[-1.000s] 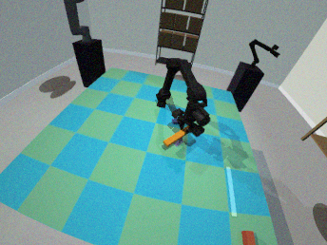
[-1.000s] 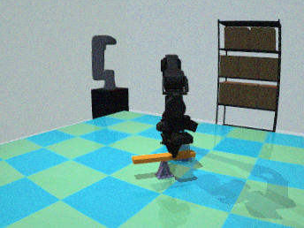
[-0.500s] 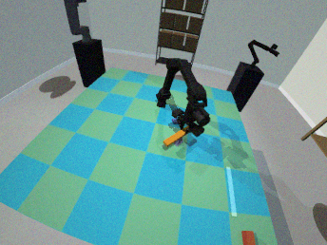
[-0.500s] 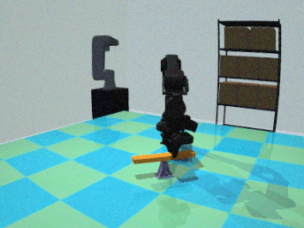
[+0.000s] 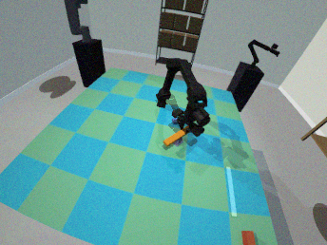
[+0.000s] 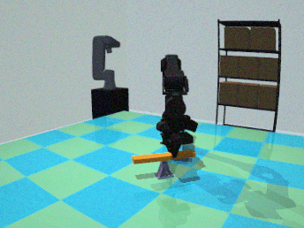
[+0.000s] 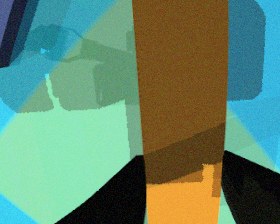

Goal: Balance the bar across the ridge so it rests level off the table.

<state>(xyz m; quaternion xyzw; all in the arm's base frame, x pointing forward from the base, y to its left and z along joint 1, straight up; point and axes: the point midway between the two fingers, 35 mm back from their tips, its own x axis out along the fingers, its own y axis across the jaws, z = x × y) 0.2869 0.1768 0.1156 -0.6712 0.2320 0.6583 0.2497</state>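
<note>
An orange bar (image 5: 175,137) (image 6: 152,158) (image 7: 179,97) lies roughly level across a small purple ridge (image 6: 164,170) on the checkered floor. Another purple thing shows at the top left of the wrist view (image 7: 15,16). My gripper (image 5: 190,129) (image 6: 177,152) (image 7: 180,162) is shut on the bar, off to the right of the ridge in the exterior view. The bar's ends are off the floor in that view. In the wrist view the bar runs up the middle between my dark fingers.
A shelf rack (image 5: 182,21) (image 6: 248,72) with boxes stands at the back. Black pedestals with other arms stand at the left (image 5: 88,61) (image 6: 110,101) and right (image 5: 245,84). A pale blue strip (image 5: 231,190) and a red block (image 5: 248,237) lie at the front right.
</note>
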